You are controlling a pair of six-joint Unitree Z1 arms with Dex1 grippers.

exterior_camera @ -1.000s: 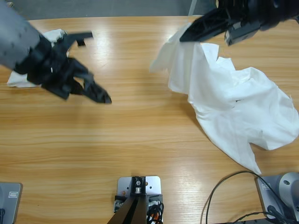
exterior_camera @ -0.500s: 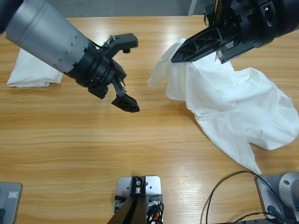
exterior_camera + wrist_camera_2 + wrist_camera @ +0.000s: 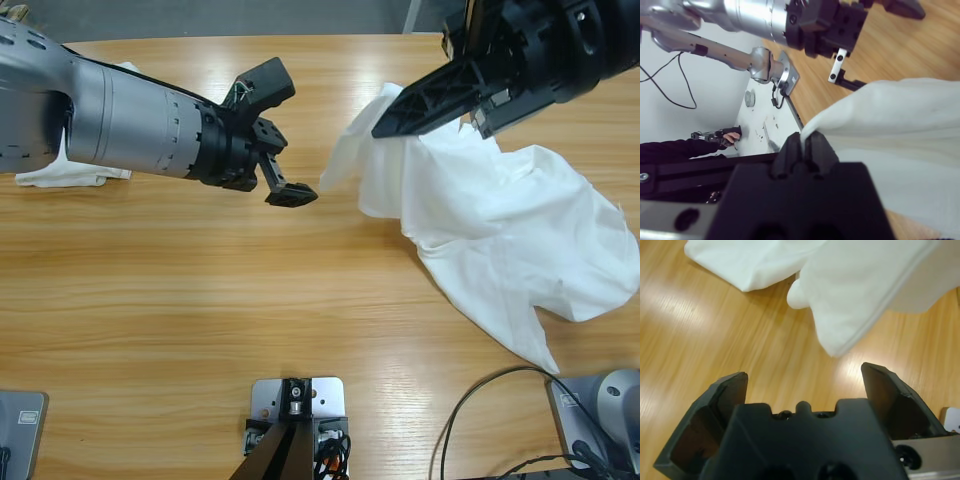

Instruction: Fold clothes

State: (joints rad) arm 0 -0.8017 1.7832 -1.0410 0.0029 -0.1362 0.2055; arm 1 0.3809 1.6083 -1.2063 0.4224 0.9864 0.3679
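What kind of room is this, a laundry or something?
More likely a robot test lab: two metal arms work over a bare wooden table, one gripper pinching a white T-shirt, with loose cables trailing along a plain wall.

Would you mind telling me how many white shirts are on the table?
2: a crumpled white cloth T-shirt on the table's right side, and a folded white shirt at the left edge, partly hidden behind the silver arm.

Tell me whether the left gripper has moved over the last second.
Yes. The left gripper has travelled rightward across the wooden table, away from the folded shirt at the left edge and toward the crumpled T-shirt. It hangs open beside the shirt's hem.
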